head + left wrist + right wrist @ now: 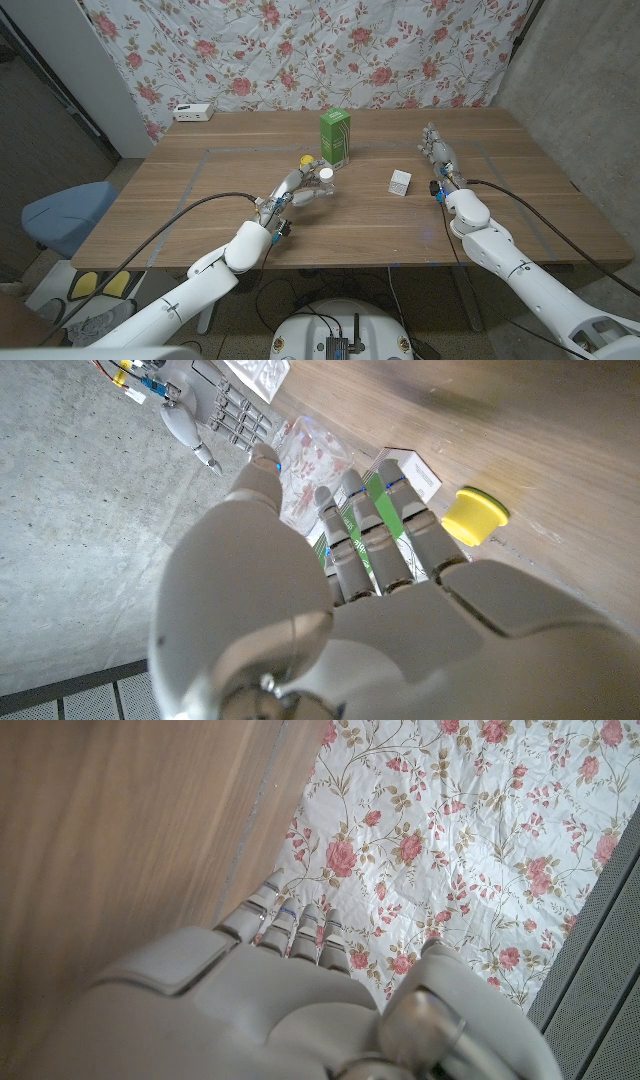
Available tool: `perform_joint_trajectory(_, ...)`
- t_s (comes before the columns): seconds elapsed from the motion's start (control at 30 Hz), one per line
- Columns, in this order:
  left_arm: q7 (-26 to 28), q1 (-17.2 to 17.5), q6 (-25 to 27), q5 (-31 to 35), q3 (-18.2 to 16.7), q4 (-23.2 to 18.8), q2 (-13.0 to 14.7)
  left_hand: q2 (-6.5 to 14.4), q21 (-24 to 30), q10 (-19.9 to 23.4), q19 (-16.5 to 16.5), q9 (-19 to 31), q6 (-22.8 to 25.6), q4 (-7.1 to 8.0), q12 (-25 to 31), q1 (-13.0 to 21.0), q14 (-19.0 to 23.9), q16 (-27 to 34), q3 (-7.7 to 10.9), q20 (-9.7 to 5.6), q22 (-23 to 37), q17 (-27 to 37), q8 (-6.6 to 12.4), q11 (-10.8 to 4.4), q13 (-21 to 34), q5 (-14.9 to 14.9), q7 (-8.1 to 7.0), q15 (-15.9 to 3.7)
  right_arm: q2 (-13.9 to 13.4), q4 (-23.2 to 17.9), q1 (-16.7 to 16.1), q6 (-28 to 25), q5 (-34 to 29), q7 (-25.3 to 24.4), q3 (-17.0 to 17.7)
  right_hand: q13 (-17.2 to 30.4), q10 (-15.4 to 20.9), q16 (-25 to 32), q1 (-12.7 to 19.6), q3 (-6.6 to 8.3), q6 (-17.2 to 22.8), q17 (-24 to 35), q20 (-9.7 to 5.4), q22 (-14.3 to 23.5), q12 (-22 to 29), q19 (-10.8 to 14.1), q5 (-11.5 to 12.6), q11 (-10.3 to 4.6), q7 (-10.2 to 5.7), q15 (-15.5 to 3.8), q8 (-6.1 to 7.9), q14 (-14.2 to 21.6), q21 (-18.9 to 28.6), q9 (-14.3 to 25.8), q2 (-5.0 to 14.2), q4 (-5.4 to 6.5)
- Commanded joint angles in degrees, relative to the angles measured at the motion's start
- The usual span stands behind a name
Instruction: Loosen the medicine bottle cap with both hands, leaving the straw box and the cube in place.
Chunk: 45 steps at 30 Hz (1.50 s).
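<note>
The medicine bottle (320,188) is clear with a white cap and is held up over the table's middle. In the left wrist view the bottle (308,460) shows pinkish contents. My left hand (288,193) grips it, thumb on one side and straight fingers (375,525) on the other. The green straw box (335,136) stands upright just behind the bottle. The white cube (400,183) lies to the right. My right hand (438,158) stands further right with fingers extended, holding nothing.
A small yellow cap-like piece (306,159) lies left of the straw box, also seen as a yellow piece (475,516). A white power strip (192,112) sits at the table's far left corner. A floral curtain (470,830) hangs behind the table.
</note>
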Motion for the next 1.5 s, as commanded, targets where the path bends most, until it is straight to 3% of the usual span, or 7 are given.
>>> perform_joint_trajectory(0.03,-0.87,-3.51,1.86,0.64,2.16,0.99,-2.42,-0.29,-0.22,0.18,0.09,0.12,0.81,0.14,-0.06,0.04,0.59,0.07,0.34,0.24,0.17,0.11,-0.11,0.21,0.25,0.02,0.05,-6.19,-2.78,-3.89,-1.39,-2.74,-0.05,-0.06,0.83,0.1,0.36,0.09,-0.02,0.08,0.35,0.02,-3.09,0.09,0.28,0.46,0.34,0.13,0.05,-0.42,0.08,0.2,0.18,0.19,-0.01,-0.33)
perform_joint_trajectory(0.67,-2.22,-7.54,3.17,0.11,5.55,4.15,-5.69,-0.33,-1.49,0.76,-0.85,0.12,1.31,0.5,0.04,-0.64,1.32,0.17,0.53,0.12,0.15,0.13,-0.05,0.09,0.25,0.01,-0.58,-6.44,-9.77,-15.05,-5.41,-11.09,-2.45,-2.46,2.71,0.09,0.71,0.07,0.59,0.11,0.62,-0.13,-3.03,0.07,0.37,0.53,0.37,0.2,-0.13,-0.39,0.15,0.37,0.17,0.18,-0.47,-0.92)
perform_joint_trajectory(0.97,-3.41,-10.1,1.98,-0.13,7.02,7.17,-7.0,-0.28,-1.86,0.94,-1.06,0.12,1.42,0.56,0.05,-0.79,1.61,0.18,0.67,0.15,0.16,0.13,-0.06,0.09,0.26,0.03,-0.63,-6.43,-11.07,-18.33,-6.53,-13.15,-4.51,-4.35,3.18,0.1,1.26,0.1,1.76,0.34,2.05,-0.3,-3.2,0.05,0.52,1.05,0.42,0.22,-0.15,-0.51,0.62,0.76,0.31,0.2,-0.88,-1.9)
perform_joint_trajectory(1.17,-4.71,-11.96,1.14,-0.85,7.81,9.46,-7.87,-0.19,-2.13,1.18,-1.17,0.13,1.92,0.58,0.07,-0.86,1.76,0.15,0.84,0.12,0.17,0.12,0.09,0.04,0.27,0.05,-1.55,-6.49,-12.01,-20.76,-7.05,-15.72,-5.51,-5.38,3.48,0.11,1.38,0.11,2.26,0.44,2.32,-0.36,-3.23,0.04,0.54,1.32,0.44,0.3,0.03,-0.52,0.66,0.92,0.37,0.22,-1.02,-2.3)
perform_joint_trajectory(1.5,-5.79,-13.94,1.38,-1.3,8.65,11.56,-8.72,0.02,-2.63,1.67,-1.73,0.15,2.26,0.65,0.15,-1.03,1.87,0.06,1.15,-0.38,0.19,0.12,0.08,-0.25,0.28,0.05,-1.72,-6.82,-14.67,-26.2,-7.12,-22.9,-8.03,-6.97,3.66,0.14,2.14,0.04,5.33,0.79,4.9,-0.56,-3.29,0.01,0.66,2.02,0.44,0.19,0.53,-0.49,1.37,1.38,0.35,0.32,-2.48,-4.93)
